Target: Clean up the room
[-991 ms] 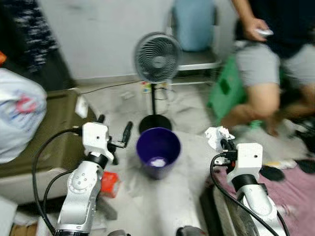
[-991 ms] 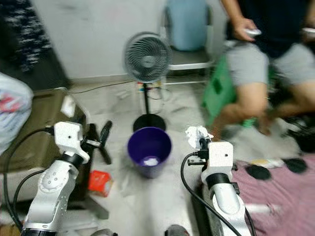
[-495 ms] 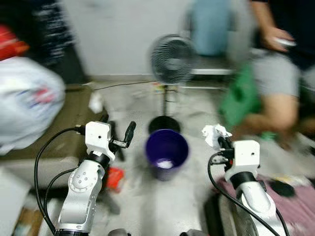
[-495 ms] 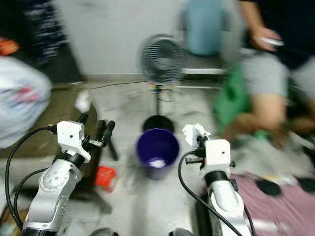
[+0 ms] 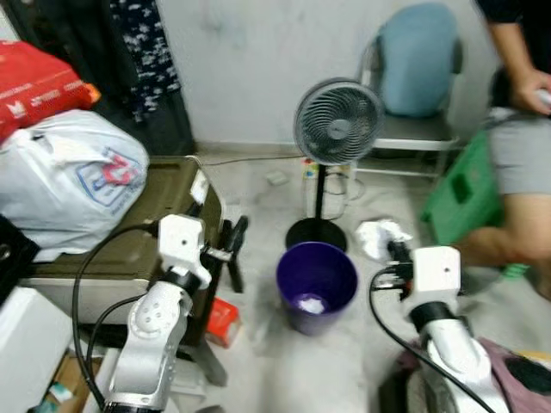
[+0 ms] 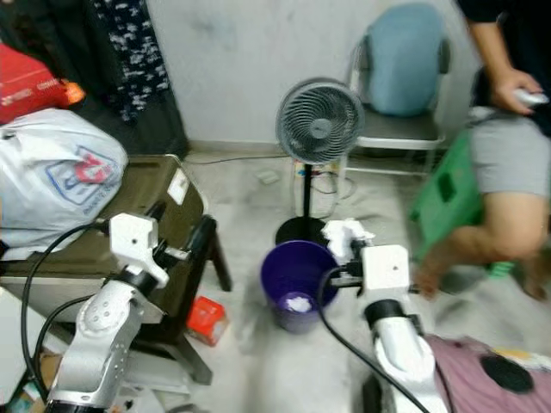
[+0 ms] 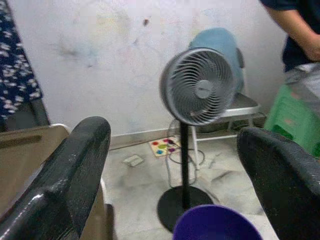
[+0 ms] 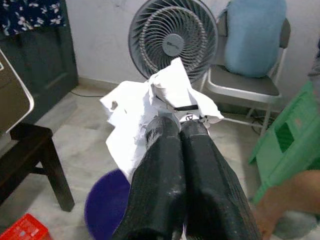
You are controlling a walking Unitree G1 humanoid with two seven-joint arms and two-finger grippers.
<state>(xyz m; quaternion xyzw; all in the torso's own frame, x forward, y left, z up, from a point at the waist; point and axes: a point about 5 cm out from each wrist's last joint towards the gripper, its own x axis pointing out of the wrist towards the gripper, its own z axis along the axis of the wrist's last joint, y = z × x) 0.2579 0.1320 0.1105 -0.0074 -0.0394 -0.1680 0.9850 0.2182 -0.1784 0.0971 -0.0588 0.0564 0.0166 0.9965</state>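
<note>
Bin [image 5: 316,284] now nearer; right pincer [image 8: 172,125] clamps crumpled paper [image 8: 150,100] beside it.

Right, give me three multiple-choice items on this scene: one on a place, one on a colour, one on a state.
1. Where is the bin?
A. on the chair
B. on the floor in front of the fan's base
C. on the trunk

2. What colour is the bin?
A. purple
B. green
C. white

3. What state is the right gripper in?
A. open and empty
B. shut on the crumpled paper
C. shut on the fan

Answers: 1 B, it stands on the floor by the fan's round base. 2 A, its wall and rim are purple. 3 B, both fingers are pressed together with paper between them.
</note>
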